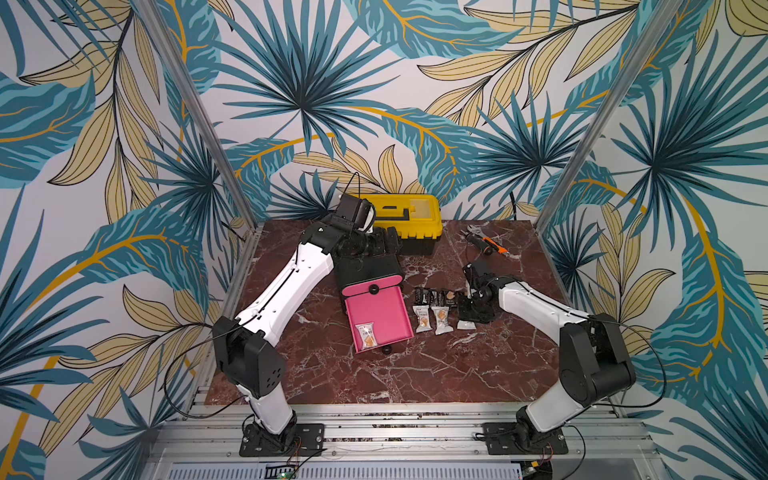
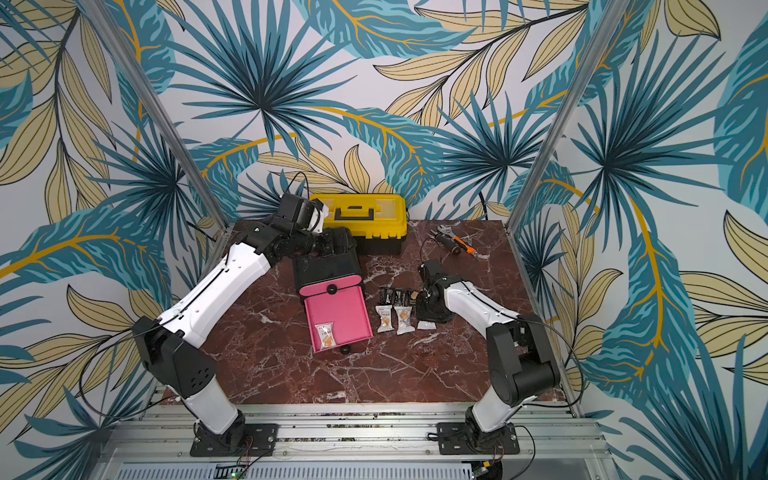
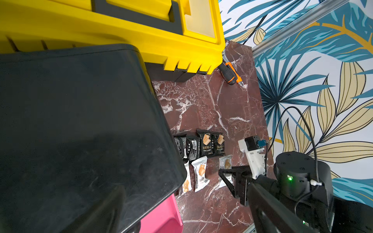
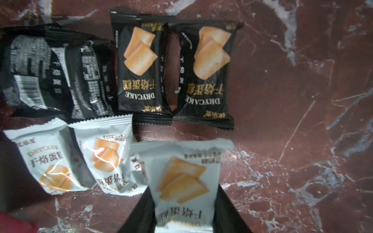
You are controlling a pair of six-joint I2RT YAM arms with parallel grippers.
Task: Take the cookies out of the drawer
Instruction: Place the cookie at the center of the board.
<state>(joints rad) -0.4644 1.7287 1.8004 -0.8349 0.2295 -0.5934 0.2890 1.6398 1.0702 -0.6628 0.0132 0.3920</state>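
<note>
Right gripper clamped on a white packet, down at the right end of the near white row, black row just beyond. Looks like sorting by colour. Left gripper sits on the cabinet, probably bracing it; jaws hidden, can't tell. Remaining packet lies in the open drawer, near-left corner.

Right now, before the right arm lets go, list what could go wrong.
1. The right gripper holds a white packet right beside the neighbouring white packet, and there is only a small gap between them. Opening or pulling back could nudge the row.
2. The last packet lies in the pink drawer, close against a side wall near the front corner. Fingers may struggle to get round it.
</note>
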